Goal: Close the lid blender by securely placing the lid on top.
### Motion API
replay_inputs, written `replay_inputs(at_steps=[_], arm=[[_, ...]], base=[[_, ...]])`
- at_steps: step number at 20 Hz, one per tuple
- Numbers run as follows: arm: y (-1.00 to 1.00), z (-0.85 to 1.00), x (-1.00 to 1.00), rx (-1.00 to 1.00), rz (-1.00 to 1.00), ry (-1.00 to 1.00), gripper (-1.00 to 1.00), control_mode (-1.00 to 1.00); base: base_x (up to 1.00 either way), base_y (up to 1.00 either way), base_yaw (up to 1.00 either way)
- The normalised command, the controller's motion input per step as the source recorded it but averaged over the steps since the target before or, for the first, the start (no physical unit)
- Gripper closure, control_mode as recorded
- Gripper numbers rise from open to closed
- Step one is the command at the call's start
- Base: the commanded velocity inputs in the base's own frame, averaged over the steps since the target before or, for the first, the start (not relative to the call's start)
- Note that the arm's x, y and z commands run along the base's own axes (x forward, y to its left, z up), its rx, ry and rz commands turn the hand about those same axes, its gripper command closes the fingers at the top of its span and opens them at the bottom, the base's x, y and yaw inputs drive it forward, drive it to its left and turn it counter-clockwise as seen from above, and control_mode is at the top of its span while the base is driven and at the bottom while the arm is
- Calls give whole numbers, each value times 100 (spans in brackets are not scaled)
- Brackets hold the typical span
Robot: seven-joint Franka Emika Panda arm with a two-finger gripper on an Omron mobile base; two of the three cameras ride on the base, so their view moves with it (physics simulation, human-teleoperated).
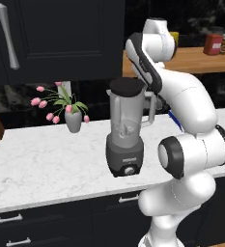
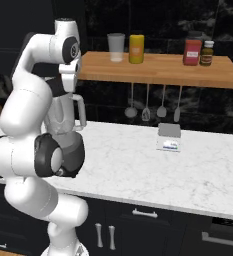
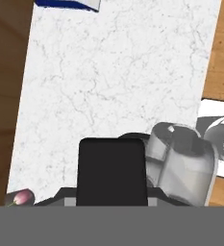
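Note:
The blender, a translucent grey jar on a dark base with a round knob, stands on the white marble counter. The flat black lid lies across the jar's rim. My gripper comes down from the arm above and meets the lid's right edge, shut on it. In the hand view a black block of the lid sits at the bottom, with the jar's handle just to its right. From the right base view my arm covers part of the blender; its handle sticks out.
A vase of pink tulips stands left of the blender. A blue-and-white scale lies further right on the counter. Above it, ladles hang under a wooden shelf carrying a clear cup and jars.

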Motion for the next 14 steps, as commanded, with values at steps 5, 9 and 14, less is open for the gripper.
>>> replay_inputs(at_steps=[5, 9, 14], arm=[[15, 0, -43, 0, 9, 0, 100, -100], [44, 0, 0, 0, 5, 0, 100, -100], [27, -7, 6, -2, 0, 3, 100, -100]], base=[[0, 0, 0], [0, 0, 0], [0, 0, 0]])
